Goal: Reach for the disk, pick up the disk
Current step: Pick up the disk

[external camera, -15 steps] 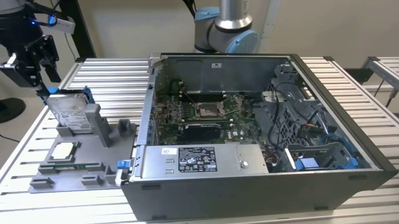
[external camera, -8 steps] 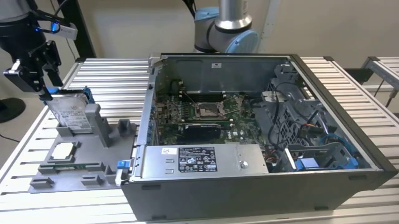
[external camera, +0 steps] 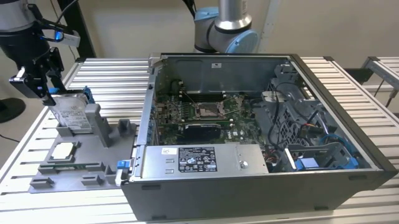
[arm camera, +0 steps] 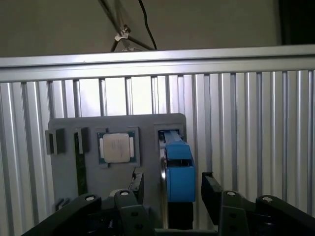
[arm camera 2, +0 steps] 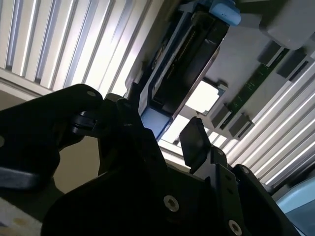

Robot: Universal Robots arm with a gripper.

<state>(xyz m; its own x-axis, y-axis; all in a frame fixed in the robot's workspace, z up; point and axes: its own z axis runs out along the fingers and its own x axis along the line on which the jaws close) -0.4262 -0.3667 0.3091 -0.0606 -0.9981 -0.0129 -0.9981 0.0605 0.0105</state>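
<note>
The disk [external camera: 72, 115] stands on edge in a slot of the grey fixture [external camera: 84, 161] at the exterior view's left, a silver drive with a white label and a blue bracket [external camera: 87, 95]. My gripper [external camera: 48, 95] hangs right at its upper end. In the first wrist view my gripper [arm camera: 173, 189] is open. One of its black fingers [arm camera: 138, 184] sits on each side of the disk's blue-capped top edge [arm camera: 177, 169], with a gap on both sides. The second wrist view shows the disk [arm camera 2: 182, 64] just beyond my gripper [arm camera 2: 157, 128].
A small square silver chip [external camera: 62, 150] lies in the fixture near the disk, also seen as the chip [arm camera: 115, 147]. An open computer case [external camera: 262, 140] with a long grey metal box [external camera: 199, 161] fills the slatted table's middle and right. The arm's base [external camera: 224, 32] stands behind it.
</note>
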